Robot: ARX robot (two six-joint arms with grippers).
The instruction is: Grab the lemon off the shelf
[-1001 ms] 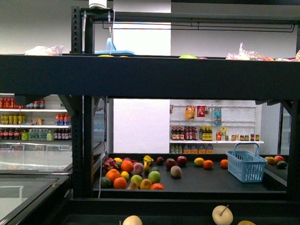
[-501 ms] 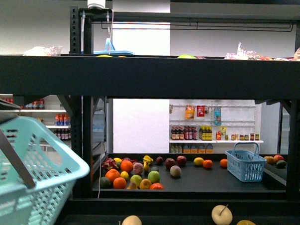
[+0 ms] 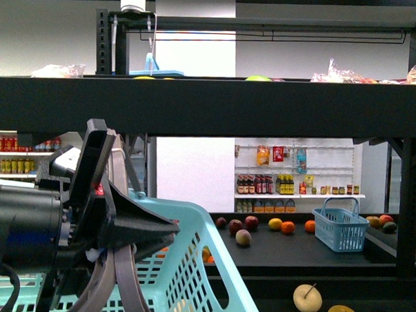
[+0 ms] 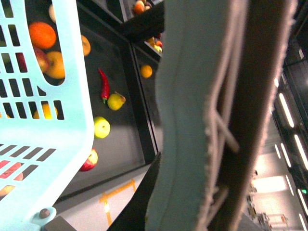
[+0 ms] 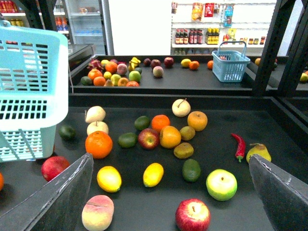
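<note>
Two yellow lemons lie on the black shelf tier [image 5: 226,130] in the right wrist view, an oval one [image 5: 153,174] and a rounder one [image 5: 109,178]. My right gripper [image 5: 171,199] is open above the tier, its wide-apart fingers [image 5: 62,195] flanking the lemons, a red apple [image 5: 193,215] and a green apple [image 5: 221,184]. My left gripper [image 3: 114,252] is shut on the handle of a light-blue basket [image 3: 196,266] and holds it up at the lower left of the front view. The basket [image 4: 43,139] and its handle [image 4: 192,120] fill the left wrist view.
Oranges [image 5: 98,144], apples, a peach [image 5: 97,212], an avocado [image 5: 191,169], a pear [image 5: 259,152] and a red chilli [image 5: 239,146] lie round the lemons. A small blue basket [image 3: 341,229] stands on the far tier. White shelving with bottles [image 3: 296,187] stands behind.
My left arm and the light-blue basket have come up into the front view from the lower left and moved right, now hiding the fruit pile on the far tier.
</note>
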